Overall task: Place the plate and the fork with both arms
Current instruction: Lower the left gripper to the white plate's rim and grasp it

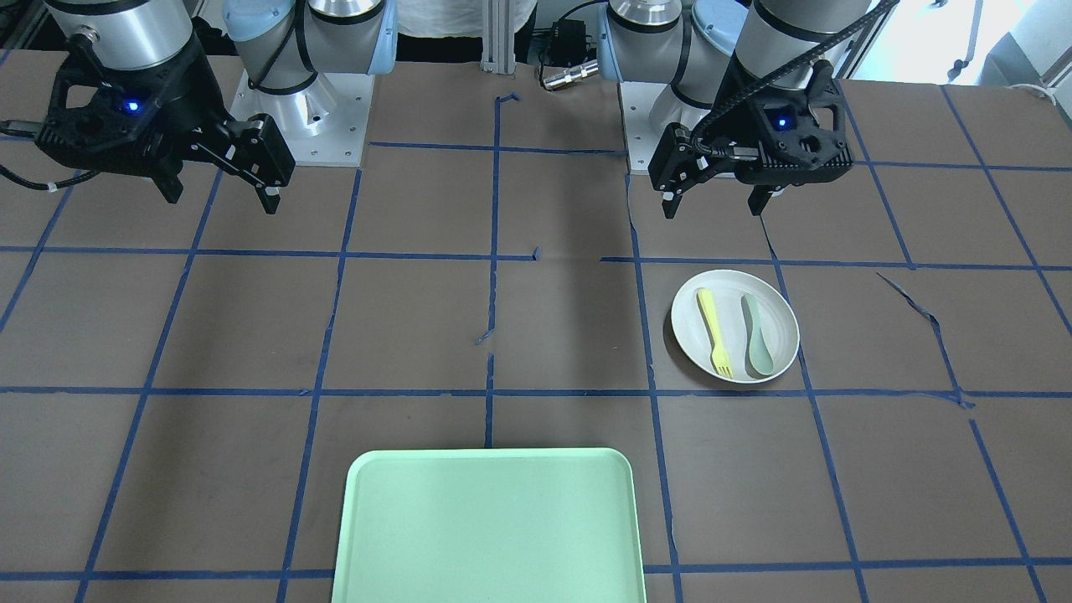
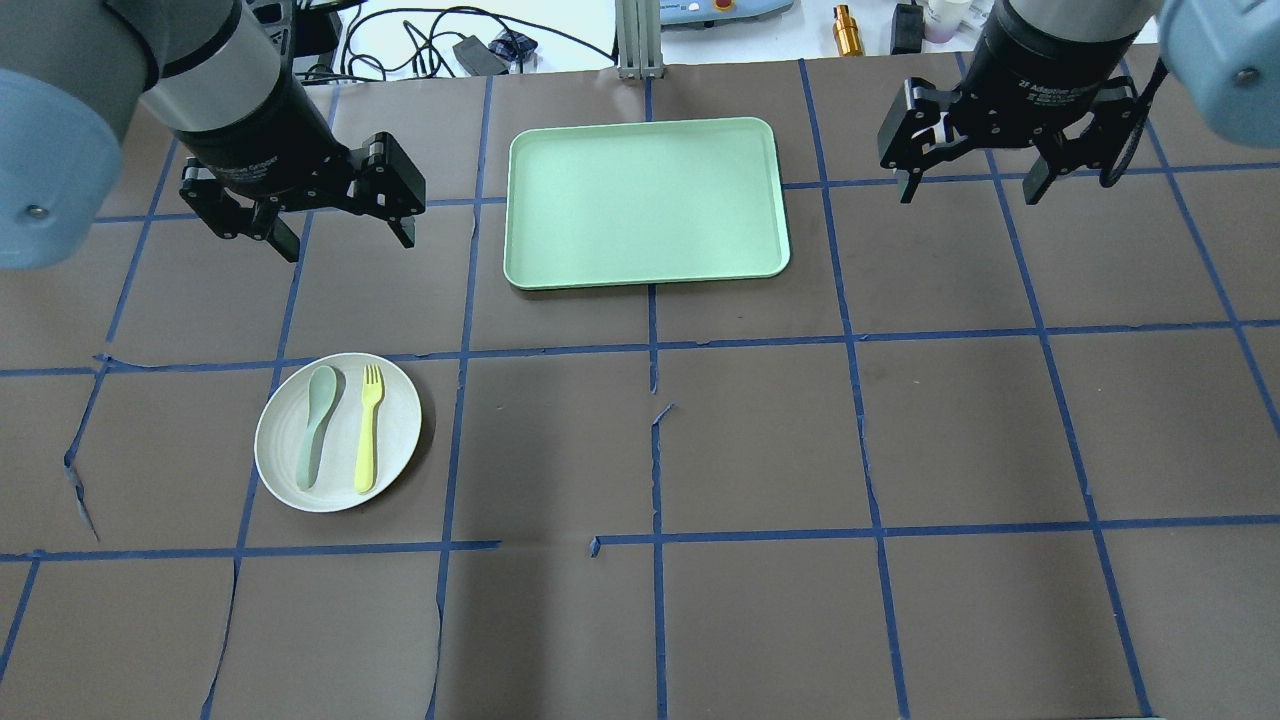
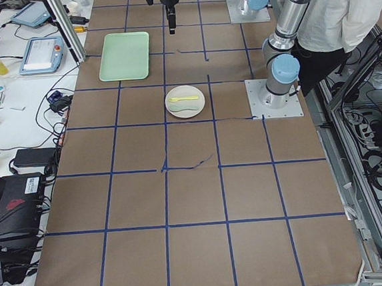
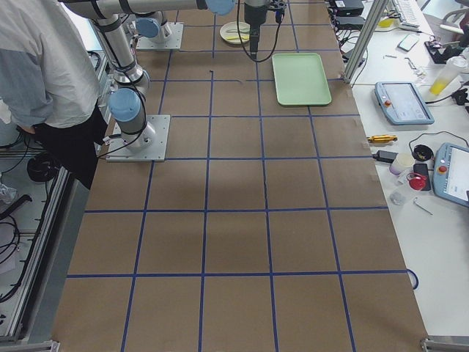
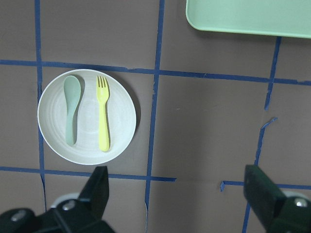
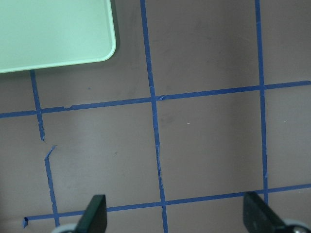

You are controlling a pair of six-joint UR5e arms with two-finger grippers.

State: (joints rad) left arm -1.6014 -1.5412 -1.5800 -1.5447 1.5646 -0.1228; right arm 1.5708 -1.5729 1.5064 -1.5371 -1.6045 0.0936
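Brown desk, gridded all over with blue tape lines.

Left arm: silver-grey, reaches in over the robot's left half of the desk and hangs in the air above it, touching nothing. Left jaws spread wide, released. In the left wrist view both black fingers stand far apart at the lower edge, with the plate lying on the desk beyond them.

Right arm: same build, hangs over the robot's right half, beside the tray's right end. Right jaws likewise spread wide and released. In the right wrist view only taped desk lies between them, with a rounded tray corner at upper left.

Mint-green rectangular tray: flat on the desk, at the middle of the side far from the robot, well apart from the plate.

Round off-white plate: flat on the desk on the robot's left half, inside one taped square, nearer the robot than the tray.

Pale grey-green spoon: flat on the plate, on its outer half, bowl pointing away from the robot.

Pale-yellow fork: flat on the plate, on the half toward the desk's middle, just beside the spoon and parallel to it without touching, tines pointing away from the robot.
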